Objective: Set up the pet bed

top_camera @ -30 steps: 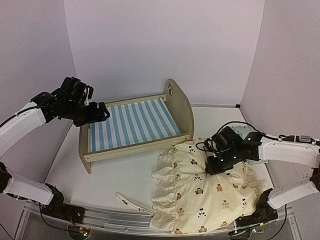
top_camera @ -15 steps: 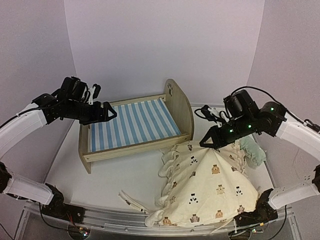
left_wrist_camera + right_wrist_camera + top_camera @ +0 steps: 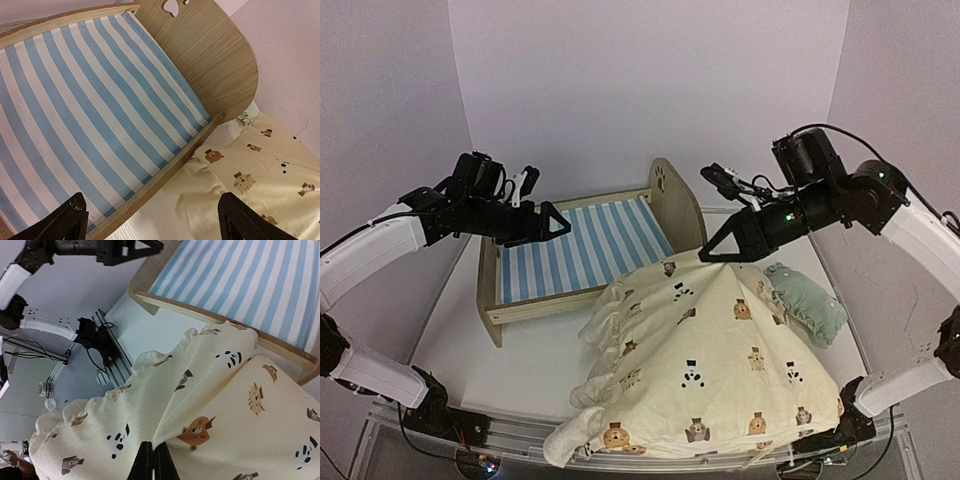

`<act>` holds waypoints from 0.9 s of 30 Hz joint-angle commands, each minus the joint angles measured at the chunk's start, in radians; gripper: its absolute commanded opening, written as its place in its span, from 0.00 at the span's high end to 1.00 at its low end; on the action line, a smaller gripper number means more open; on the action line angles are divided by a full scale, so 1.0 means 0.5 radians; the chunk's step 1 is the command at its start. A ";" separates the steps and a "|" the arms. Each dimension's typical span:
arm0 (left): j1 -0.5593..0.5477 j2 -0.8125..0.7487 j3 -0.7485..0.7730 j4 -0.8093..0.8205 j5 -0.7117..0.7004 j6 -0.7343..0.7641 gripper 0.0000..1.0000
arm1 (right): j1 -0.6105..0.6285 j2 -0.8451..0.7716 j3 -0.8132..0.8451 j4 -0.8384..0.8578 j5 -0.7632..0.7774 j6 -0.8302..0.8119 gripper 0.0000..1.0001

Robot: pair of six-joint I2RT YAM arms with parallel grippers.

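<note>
The pet bed (image 3: 680, 205), light wood with a paw-print headboard and a blue-and-white striped base, stands at the back left of the table. My left gripper (image 3: 548, 200) hovers open over the bed's left end with nothing in it. In the left wrist view its gripper (image 3: 150, 210) frames the bed's front rail (image 3: 165, 170) and the blanket (image 3: 260, 175). My right gripper (image 3: 705, 255) is shut on a pinch of the cream bear-print blanket (image 3: 720, 350), held up like a tent beside the headboard. The blanket's upper fold reaches the front rail. The right wrist view shows the right gripper (image 3: 153, 450) clamped on the fabric (image 3: 225, 405).
A small mint green pillow (image 3: 805, 300) lies on the table at the right, behind the blanket. White walls close in on the left, back and right. A metal rail (image 3: 520, 435) runs along the near edge, and the blanket's lower hem hangs over it.
My right gripper has lifted the blanket and carried it left and back toward the bed, uncovering the mint pillow. My left gripper has shifted a little right over the bed.
</note>
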State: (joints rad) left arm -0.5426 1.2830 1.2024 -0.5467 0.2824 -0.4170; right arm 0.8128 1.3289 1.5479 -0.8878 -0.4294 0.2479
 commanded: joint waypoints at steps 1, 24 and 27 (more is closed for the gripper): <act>-0.007 -0.008 0.105 0.109 0.047 0.030 0.09 | 0.028 0.123 0.343 0.134 -0.224 -0.016 1.00; -0.004 -0.524 -0.007 -0.161 -1.015 -0.094 0.00 | 0.045 1.255 1.266 0.921 0.884 0.420 1.00; -0.004 -0.541 -0.011 -0.200 -1.044 -0.113 0.00 | 0.046 1.396 1.242 1.109 1.037 0.451 1.00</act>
State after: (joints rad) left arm -0.5434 1.0277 1.2112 -0.6025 -0.1501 -0.4520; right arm 0.8394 1.9517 2.1841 -0.5727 -0.0921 0.4275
